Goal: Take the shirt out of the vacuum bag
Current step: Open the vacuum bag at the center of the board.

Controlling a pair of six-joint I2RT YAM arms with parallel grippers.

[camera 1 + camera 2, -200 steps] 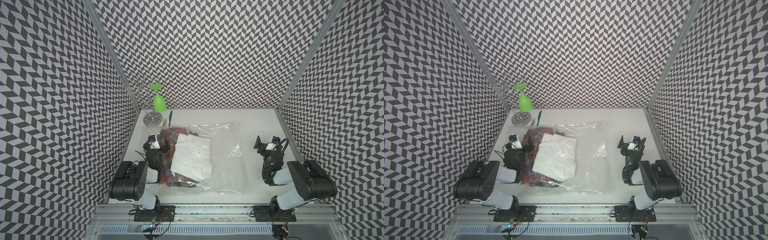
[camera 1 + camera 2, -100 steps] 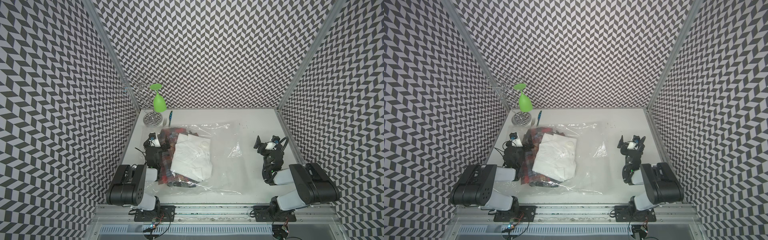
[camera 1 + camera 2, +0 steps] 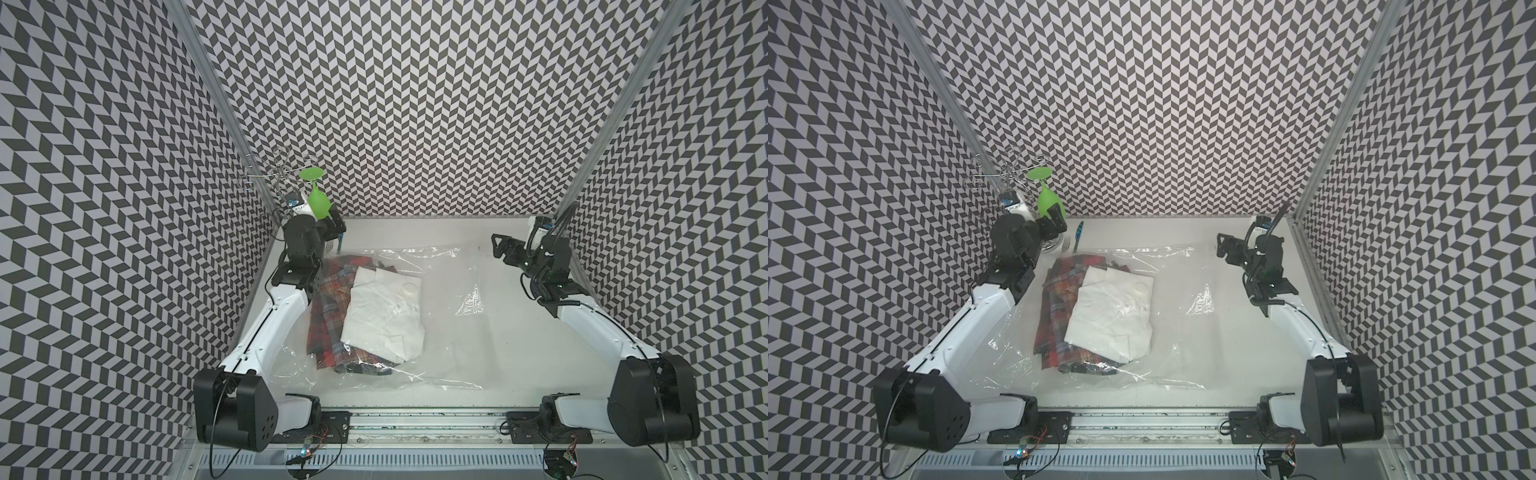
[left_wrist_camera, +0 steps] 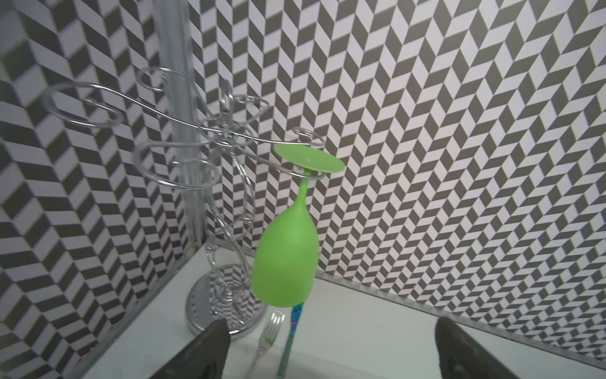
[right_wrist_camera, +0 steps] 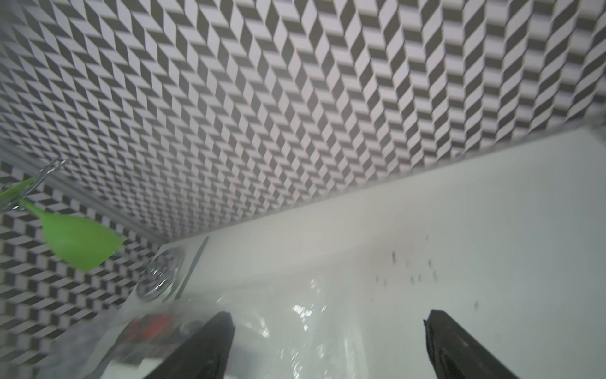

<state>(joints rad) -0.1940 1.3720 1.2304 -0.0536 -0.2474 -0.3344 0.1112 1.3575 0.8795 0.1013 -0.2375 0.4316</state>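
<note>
Clear plastic, the bag (image 3: 451, 332) (image 3: 1183, 332) lies flat on the white table (image 3: 478, 232), spreading from near the left edge past the middle and close to the front edge. In its left half lies a folded white shirt (image 3: 382, 316) (image 3: 1108, 316) on top of a plaid shirt (image 3: 328, 299) (image 3: 1054, 307), and the round valve cap (image 3: 409, 288) sits over the white one.

The left gripper (image 4: 331, 321) is at the far left corner with its jaws wide apart and nothing between them. It faces a wire rack (image 4: 226, 295) with a green glass (image 4: 285, 259) hanging upside down, and a fork (image 4: 272, 328) lies beside the rack's base.

The right gripper (image 5: 328, 313) (image 3: 503, 249) is near the far right corner, just beside the bag's far right corner. Its jaws are spread wide and hold nothing.
</note>
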